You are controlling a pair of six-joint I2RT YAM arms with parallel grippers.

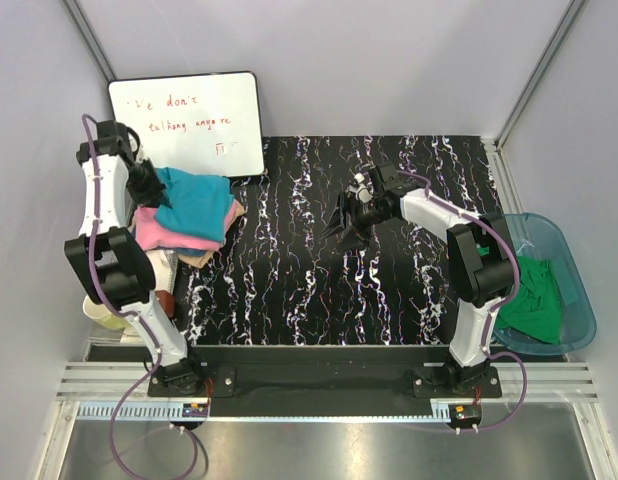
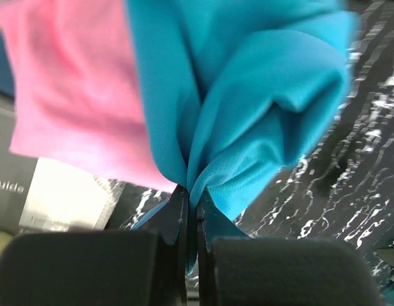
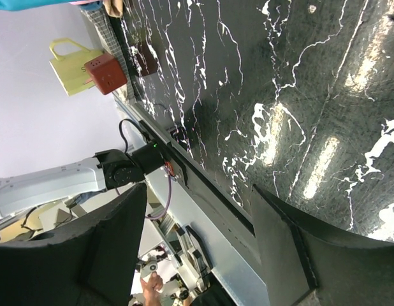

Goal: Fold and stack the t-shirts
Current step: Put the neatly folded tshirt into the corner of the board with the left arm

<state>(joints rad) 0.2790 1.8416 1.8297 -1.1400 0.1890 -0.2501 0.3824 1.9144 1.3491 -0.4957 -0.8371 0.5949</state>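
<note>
A teal-blue t-shirt (image 1: 197, 203) lies bunched on top of a pink t-shirt (image 1: 159, 234) at the table's left edge, with a tan t-shirt (image 1: 197, 258) showing beneath. My left gripper (image 1: 147, 186) is shut on a pinch of the teal-blue t-shirt (image 2: 261, 95); the pink t-shirt (image 2: 69, 89) lies beside it in the left wrist view. My right gripper (image 1: 347, 225) is open and empty above the middle of the table, apart from any cloth. A green t-shirt (image 1: 534, 295) lies in the blue tub.
A translucent blue plastic tub (image 1: 579, 290) stands at the right edge. A whiteboard (image 1: 189, 125) leans at the back left. A yellow cup (image 3: 68, 60) and a small red box (image 3: 104, 73) sit off the table's left front. The marbled black table (image 1: 319, 290) lies between the arms.
</note>
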